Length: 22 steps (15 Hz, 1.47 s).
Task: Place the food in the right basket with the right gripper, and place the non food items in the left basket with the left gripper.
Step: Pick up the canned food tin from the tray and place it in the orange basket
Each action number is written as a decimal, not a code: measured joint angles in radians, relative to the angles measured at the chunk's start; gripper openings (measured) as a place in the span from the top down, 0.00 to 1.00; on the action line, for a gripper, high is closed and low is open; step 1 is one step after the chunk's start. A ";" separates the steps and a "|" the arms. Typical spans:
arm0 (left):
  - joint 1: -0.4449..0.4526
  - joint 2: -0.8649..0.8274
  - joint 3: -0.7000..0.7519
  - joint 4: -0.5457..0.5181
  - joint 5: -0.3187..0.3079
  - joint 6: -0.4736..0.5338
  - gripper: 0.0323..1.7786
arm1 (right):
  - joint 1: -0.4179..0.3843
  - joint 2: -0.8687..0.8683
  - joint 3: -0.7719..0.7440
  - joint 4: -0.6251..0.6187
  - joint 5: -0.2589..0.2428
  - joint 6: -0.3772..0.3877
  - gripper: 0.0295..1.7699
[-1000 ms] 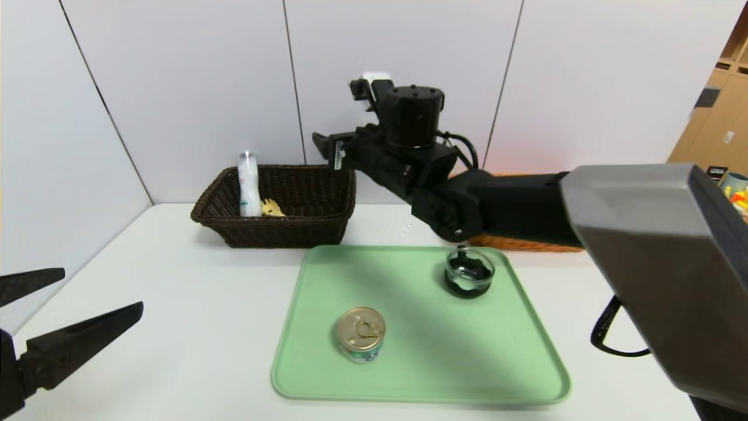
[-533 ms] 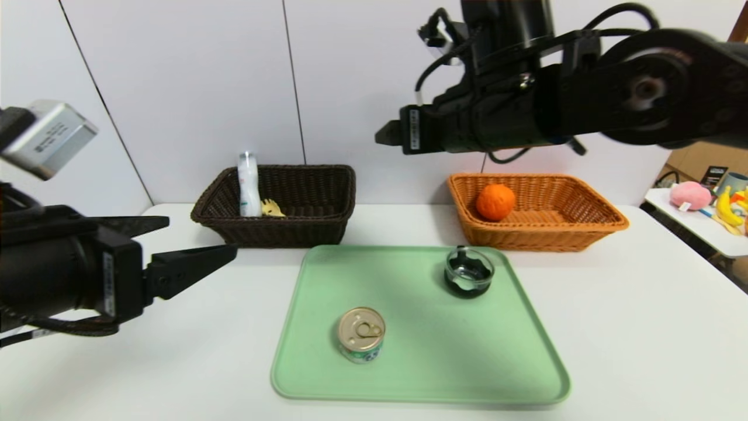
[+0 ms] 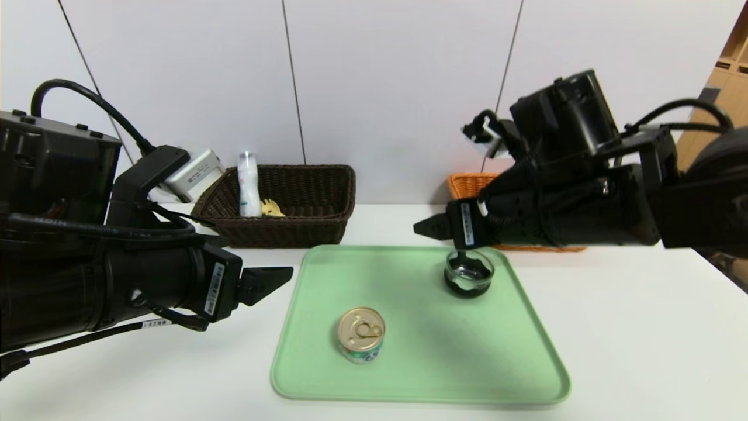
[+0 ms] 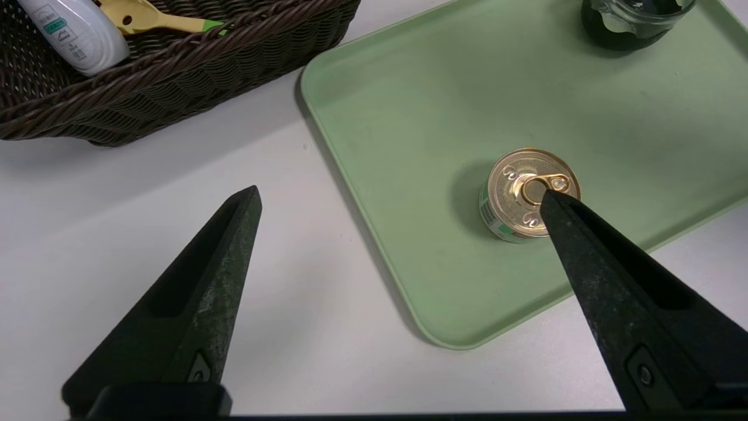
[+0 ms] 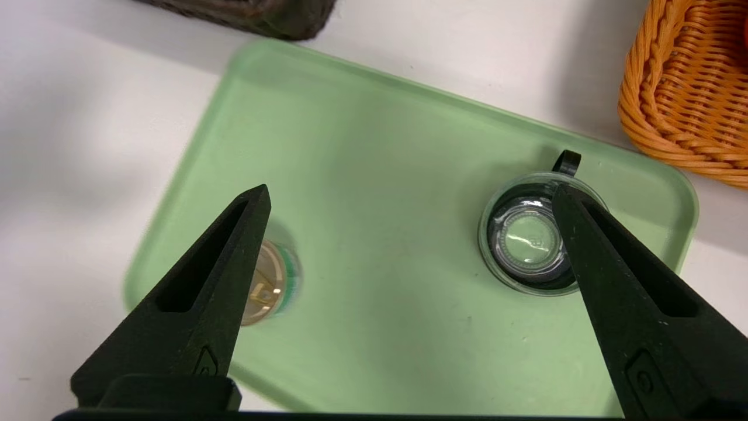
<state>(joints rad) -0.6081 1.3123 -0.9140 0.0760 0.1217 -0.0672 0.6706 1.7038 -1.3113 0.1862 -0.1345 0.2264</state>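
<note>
- Done, as it looks: the bottle (image 3: 249, 187) and the spoon (image 3: 271, 208) are in the left basket (image 3: 280, 232), the bottle leaning up past the rim.
- Probably done: the fruit (image 5: 746, 32); just an orange-red sliver shows inside the right basket (image 5: 686, 140), so I can't be certain.
- Left: the can (image 3: 362, 333), upright on the tray (image 3: 421, 394) towards its near left corner, to go in the right basket.
- Also left: the dish (image 3: 469, 273), by the tray's far right corner, to go in the left basket.
- By my reckoning the sorting is past halfway.
- The left gripper (image 4: 401, 192) is over the counter (image 3: 193, 374) by the tray's left edge, jaws wide apart with nothing between them.
- The right gripper (image 5: 412, 188) is above the far part of the tray, near its right corner; its jaws are wide apart too, holding nothing.
- Count: one can, one dish, one bottle, one spoon, one likely fruit; one tray, two baskets, two grippers.
- So two things are left on the tray, one for each basket.
</note>
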 joint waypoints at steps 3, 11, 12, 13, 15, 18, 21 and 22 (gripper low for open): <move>-0.002 -0.011 0.004 0.001 0.000 0.000 0.05 | 0.026 -0.037 0.224 -0.346 -0.085 -0.142 0.05; -0.002 -0.091 0.057 0.002 0.035 -0.001 0.05 | 0.152 -0.039 0.383 -0.754 -0.085 -0.007 0.04; -0.002 -0.101 0.066 0.002 0.086 -0.001 0.05 | 0.157 -0.029 0.426 -0.847 -0.080 -0.012 0.04; -0.001 -0.112 0.075 -0.002 0.151 -0.001 0.05 | 0.165 -0.016 0.481 -0.944 -0.073 -0.025 0.04; -0.001 -0.146 0.087 -0.002 0.262 -0.006 0.05 | 0.183 0.019 0.619 -1.134 -0.064 -0.074 0.04; 0.008 -0.203 0.109 0.001 0.377 -0.010 0.05 | 0.223 0.091 0.787 -1.382 -0.068 -0.128 0.04; 0.013 -0.254 0.163 0.001 0.382 -0.012 0.05 | 0.241 0.179 0.848 -1.588 -0.085 -0.143 0.04; 0.013 -0.264 0.174 0.001 0.382 -0.014 0.05 | 0.250 0.205 0.858 -1.642 -0.088 -0.153 0.04</move>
<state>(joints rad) -0.5955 1.0487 -0.7402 0.0768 0.5040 -0.0813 0.9211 1.9085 -0.4536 -1.4557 -0.2226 0.0730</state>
